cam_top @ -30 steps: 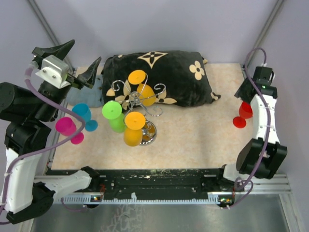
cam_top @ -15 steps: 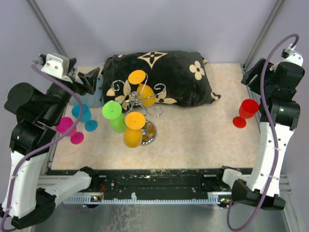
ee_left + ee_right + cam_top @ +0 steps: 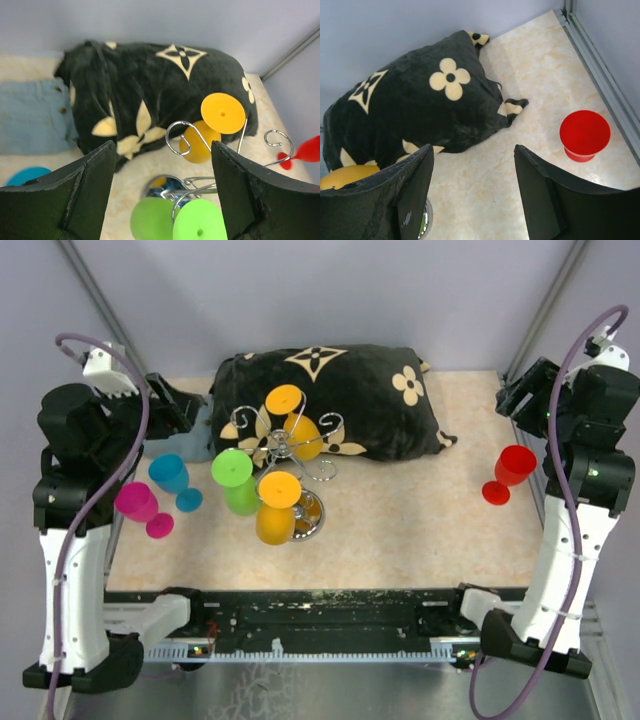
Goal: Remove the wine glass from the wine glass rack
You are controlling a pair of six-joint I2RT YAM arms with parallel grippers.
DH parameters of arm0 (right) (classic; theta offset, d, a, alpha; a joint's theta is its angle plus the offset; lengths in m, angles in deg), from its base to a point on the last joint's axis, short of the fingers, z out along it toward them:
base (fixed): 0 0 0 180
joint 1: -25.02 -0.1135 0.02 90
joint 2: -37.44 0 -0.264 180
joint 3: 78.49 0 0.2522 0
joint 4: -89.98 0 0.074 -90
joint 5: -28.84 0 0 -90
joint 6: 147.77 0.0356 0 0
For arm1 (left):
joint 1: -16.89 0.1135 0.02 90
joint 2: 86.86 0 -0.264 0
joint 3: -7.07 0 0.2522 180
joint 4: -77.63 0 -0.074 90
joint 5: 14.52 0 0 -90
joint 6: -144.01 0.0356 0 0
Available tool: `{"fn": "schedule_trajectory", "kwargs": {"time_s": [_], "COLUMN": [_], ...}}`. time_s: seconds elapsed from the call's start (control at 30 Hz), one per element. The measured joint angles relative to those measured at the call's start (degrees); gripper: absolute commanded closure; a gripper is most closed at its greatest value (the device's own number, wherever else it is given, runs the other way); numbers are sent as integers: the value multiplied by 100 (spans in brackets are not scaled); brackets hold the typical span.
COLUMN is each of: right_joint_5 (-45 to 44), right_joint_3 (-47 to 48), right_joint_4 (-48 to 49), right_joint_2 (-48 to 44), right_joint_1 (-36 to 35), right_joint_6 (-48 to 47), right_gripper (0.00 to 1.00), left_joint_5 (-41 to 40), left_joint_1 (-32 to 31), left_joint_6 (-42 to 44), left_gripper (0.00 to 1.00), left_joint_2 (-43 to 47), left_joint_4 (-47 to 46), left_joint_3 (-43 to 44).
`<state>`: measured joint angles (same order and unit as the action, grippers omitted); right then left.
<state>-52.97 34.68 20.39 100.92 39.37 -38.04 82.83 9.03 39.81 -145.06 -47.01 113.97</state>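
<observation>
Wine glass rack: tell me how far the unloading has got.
Done: the red glass, blue glass and pink glass sit on the table, off the wine glass rack. In hand: nothing; the left gripper and right gripper hover at the sides, jaws open and empty. Left: the far orange glass, near orange glass and green glass hang on the rack.
</observation>
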Motion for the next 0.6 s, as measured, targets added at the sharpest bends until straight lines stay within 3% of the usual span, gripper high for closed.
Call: {"fn": "schedule_trajectory", "kwargs": {"time_s": [0.23, 0.6], "right_joint_5": [459, 809], "right_joint_3": [439, 494], "right_joint_4": [-275, -715], "right_joint_2": [-13, -195], "right_joint_1": [-2, -31], "right_joint_6": [4, -15], "right_gripper": [34, 34], "left_joint_5": [1475, 3757], "left_joint_1": [957, 2186], "left_joint_6": [-1224, -2531], "left_gripper": [19, 35], "left_joint_2": [-557, -737], "left_joint_4": [166, 20], "left_joint_3": [-223, -1285]}}
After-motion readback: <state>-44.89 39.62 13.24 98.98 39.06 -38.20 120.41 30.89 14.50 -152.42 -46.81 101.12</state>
